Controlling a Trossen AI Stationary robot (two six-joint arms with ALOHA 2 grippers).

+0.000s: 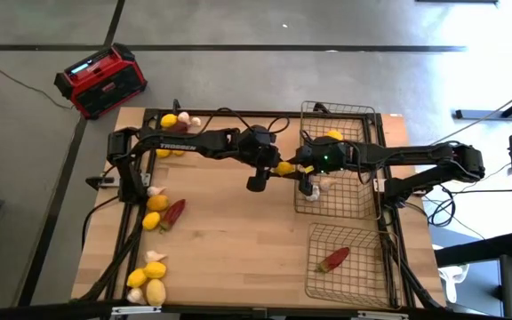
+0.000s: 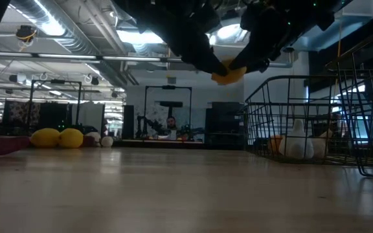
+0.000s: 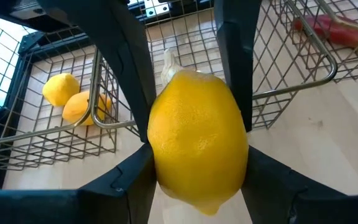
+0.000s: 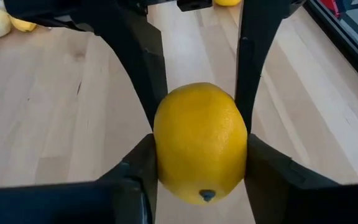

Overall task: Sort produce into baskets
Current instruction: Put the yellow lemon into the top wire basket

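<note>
Right now you have both hands on one lemon [image 1: 284,166], held in the air above the middle of the counter [image 1: 238,253], just beside the near edge of the wire baskets. Your left hand [image 1: 276,167] reaches in from the left and is closed on the lemon's sides. Your right hand [image 1: 297,168] meets it from the right, and in its wrist view its fingers [image 4: 138,168] also press against the fruit. In the low view the lemon hangs clear of the wood.

On your right side, the far basket [image 1: 367,114] holds a lemon [image 1: 332,136]. The middle basket [image 1: 363,209] holds white garlic [image 1: 315,186]. The near basket [image 1: 376,284] holds a red chili [image 1: 333,259].

Unsorted produce lies along the left edge of the counter: lemons and garlic at the far corner [image 1: 169,122], a chili [image 1: 173,212] midway, and more lemons at the near corner [image 1: 154,290].
</note>
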